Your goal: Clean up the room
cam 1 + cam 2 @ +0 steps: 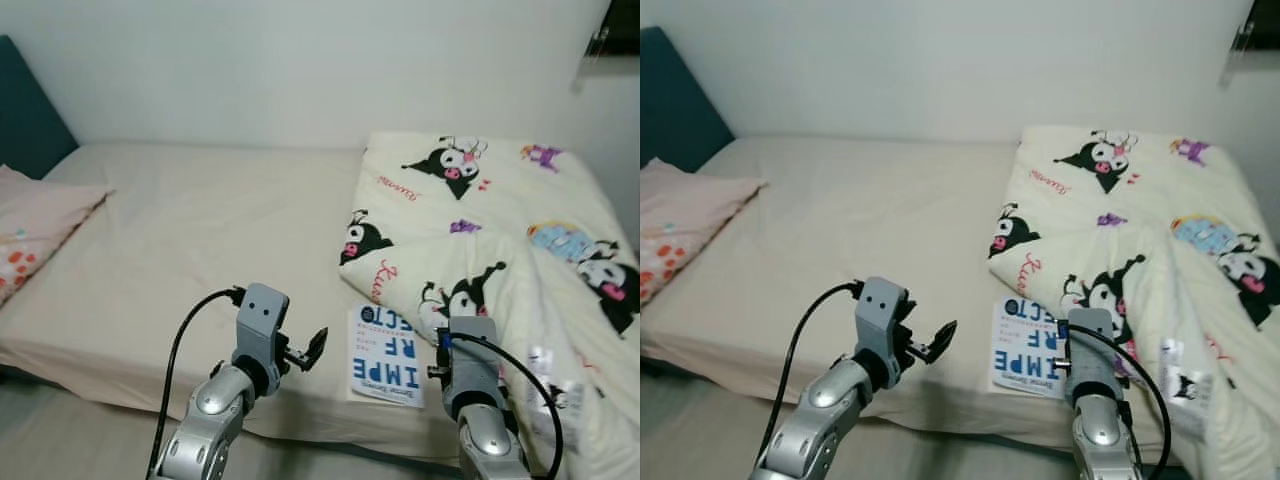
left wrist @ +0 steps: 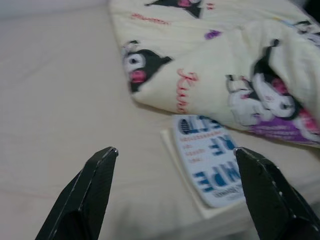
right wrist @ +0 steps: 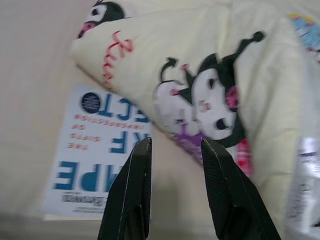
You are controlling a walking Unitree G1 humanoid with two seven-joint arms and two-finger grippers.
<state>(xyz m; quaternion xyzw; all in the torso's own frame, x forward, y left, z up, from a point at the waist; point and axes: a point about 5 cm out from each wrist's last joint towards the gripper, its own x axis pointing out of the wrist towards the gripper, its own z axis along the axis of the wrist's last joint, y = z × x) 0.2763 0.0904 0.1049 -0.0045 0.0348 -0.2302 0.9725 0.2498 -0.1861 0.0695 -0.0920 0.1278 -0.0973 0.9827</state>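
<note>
Bed under a beige sheet, both grippers raised over its near edge.

Spread across the bed's right half: cream blanket printed with black-and-white cartoon figures, bunched toward the near right corner. Lying at the far left edge: pink pillow with orange spots, next to a dark teal headboard. Flat near the front edge, top end tucked just under the blanket's lower fold: white book with blue block lettering. Held over the bare sheet just left of the book: left gripper, fingers spread wide, nothing between them. Poised above the book's right edge where it meets the blanket: right gripper, fingers only narrowly parted, holding nothing.
</note>
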